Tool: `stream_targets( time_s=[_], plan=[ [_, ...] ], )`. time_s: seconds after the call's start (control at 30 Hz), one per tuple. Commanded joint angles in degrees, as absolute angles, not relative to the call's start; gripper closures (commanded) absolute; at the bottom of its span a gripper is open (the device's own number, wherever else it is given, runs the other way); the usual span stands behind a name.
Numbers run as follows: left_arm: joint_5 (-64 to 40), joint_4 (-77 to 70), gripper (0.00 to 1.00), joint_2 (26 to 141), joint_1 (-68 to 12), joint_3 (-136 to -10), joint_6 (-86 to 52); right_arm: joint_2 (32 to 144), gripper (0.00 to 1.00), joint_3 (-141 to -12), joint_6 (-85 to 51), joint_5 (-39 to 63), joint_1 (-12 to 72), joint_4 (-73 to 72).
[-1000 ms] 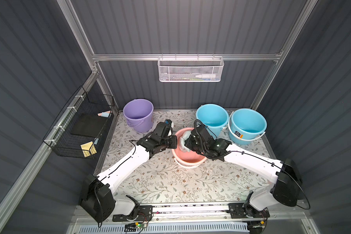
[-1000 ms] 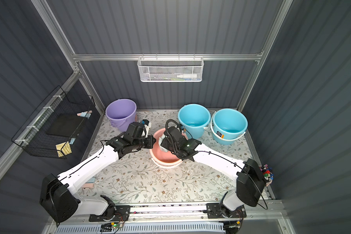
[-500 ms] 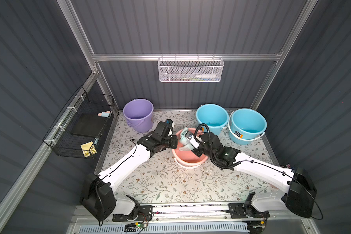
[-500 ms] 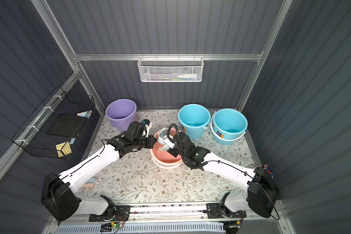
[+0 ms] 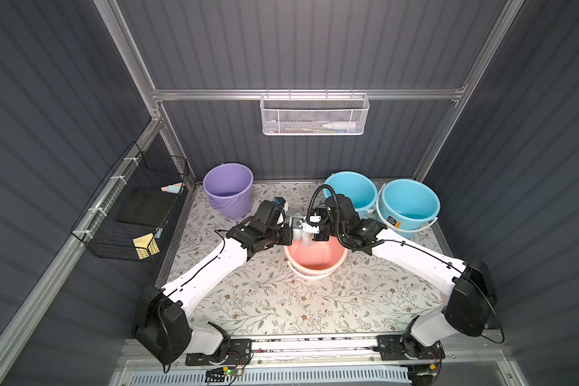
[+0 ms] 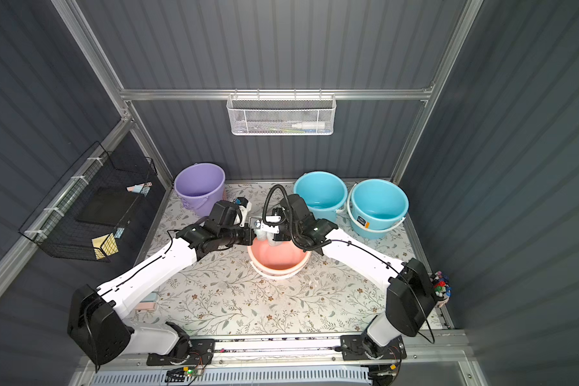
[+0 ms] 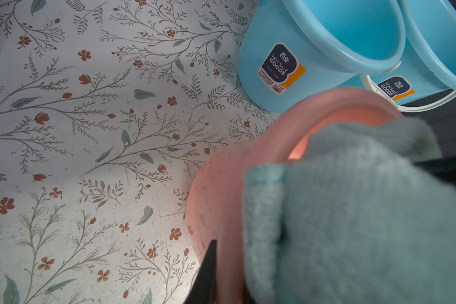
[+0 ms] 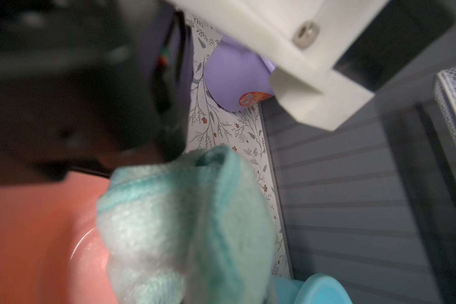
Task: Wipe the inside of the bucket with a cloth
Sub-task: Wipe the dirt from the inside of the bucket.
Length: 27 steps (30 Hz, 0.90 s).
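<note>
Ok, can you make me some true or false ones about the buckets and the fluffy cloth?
The soft aqua-blue terry cloth hangs at the rim of the round pink plastic bucket. True.
Three blue buckets stand at the back. False: there are two blue plastic buckets.
The purple plastic bucket lies on its side. False: it stands upright.
The right gripper is shut on the cloth. True.

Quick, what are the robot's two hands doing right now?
Left gripper: closed on the pink bucket's rim.
Right gripper: closed, holding the cloth.
</note>
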State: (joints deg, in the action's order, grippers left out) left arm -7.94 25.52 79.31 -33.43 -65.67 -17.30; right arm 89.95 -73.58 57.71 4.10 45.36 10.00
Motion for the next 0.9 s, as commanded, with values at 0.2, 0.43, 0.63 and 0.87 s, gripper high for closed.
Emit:
stream_targets(
  time_s=[0.2,0.43,0.63,0.87],
  plan=[
    [-8.7,24.9,1.0,78.1,-33.8,-67.8,-16.4,87.0,1.0,-75.8,64.0,-10.1,40.6,23.9],
    [-8.1,24.8,1.0,77.8,-33.8,-67.5,-16.5,82.2,1.0,-76.1,65.6,-12.5,39.9,41.6],
    [-7.9,24.7,1.0,77.5,-33.8,-67.4,-16.6,79.4,1.0,-76.9,63.5,-6.2,40.2,57.2],
    [-7.9,24.4,1.0,77.9,-33.8,-67.7,-16.6,80.6,1.0,-79.5,58.5,9.7,40.5,68.5]
  ],
)
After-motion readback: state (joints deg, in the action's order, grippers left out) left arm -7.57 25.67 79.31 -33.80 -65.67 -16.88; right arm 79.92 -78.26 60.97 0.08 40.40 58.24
